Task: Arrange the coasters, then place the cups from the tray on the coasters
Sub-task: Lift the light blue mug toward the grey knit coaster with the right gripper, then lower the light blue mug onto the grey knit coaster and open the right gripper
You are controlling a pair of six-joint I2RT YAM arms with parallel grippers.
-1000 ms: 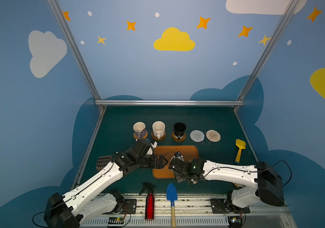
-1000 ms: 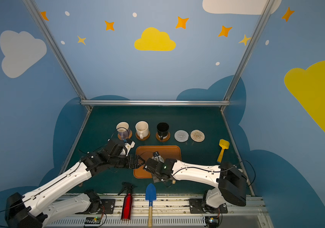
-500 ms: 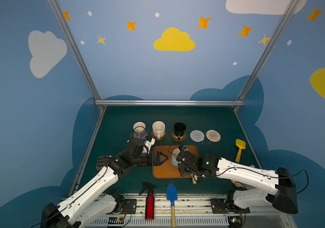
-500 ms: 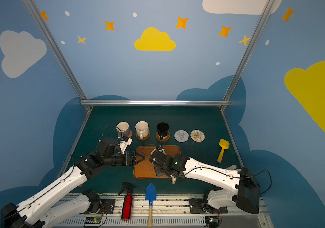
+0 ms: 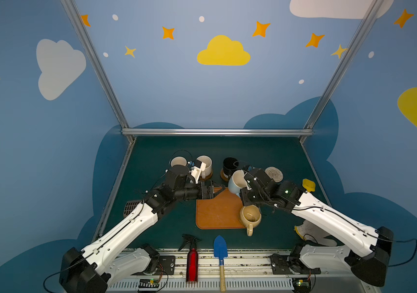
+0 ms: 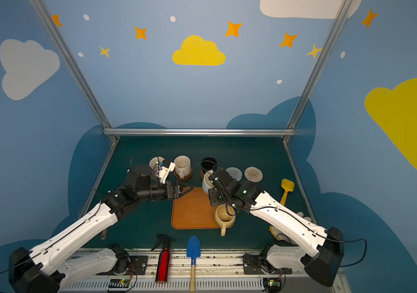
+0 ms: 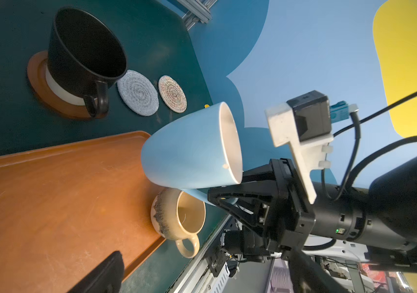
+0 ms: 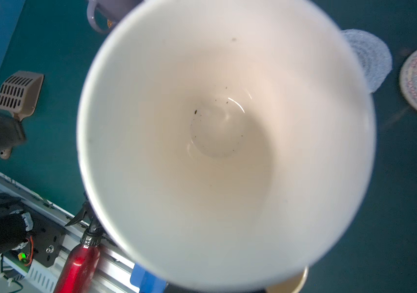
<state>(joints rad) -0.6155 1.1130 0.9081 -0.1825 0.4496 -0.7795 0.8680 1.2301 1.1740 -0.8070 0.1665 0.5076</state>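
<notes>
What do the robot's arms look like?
The left arm and the right arm have long white shells and black joints. They end in black wrists and black jaws with triangle-shaped ribs. Thin black cables run along them. A white bracket carries a small black camera, and a green light glows.

Top views, light: even and diffuse; blue walls (image 5: pixel 202 96) bright, dark green tabletop (image 5: pixel 265 152) dim.
Top views, distortion: wide-angle bowing of the aluminium frame posts (image 5: pixel 96 68) toward the edges.
Shadows: soft-edged and diffuse on the tabletop.
Left wrist view: sharp; warm sheen on the tray (image 7: pixel 50 203).
Right wrist view: light blue mug (image 8: pixel 225 142) fills the frame, its rim blurred, pale interior brightly lit; grey-white coaster (image 8: pixel 372 58) behind it out of focus.
</notes>
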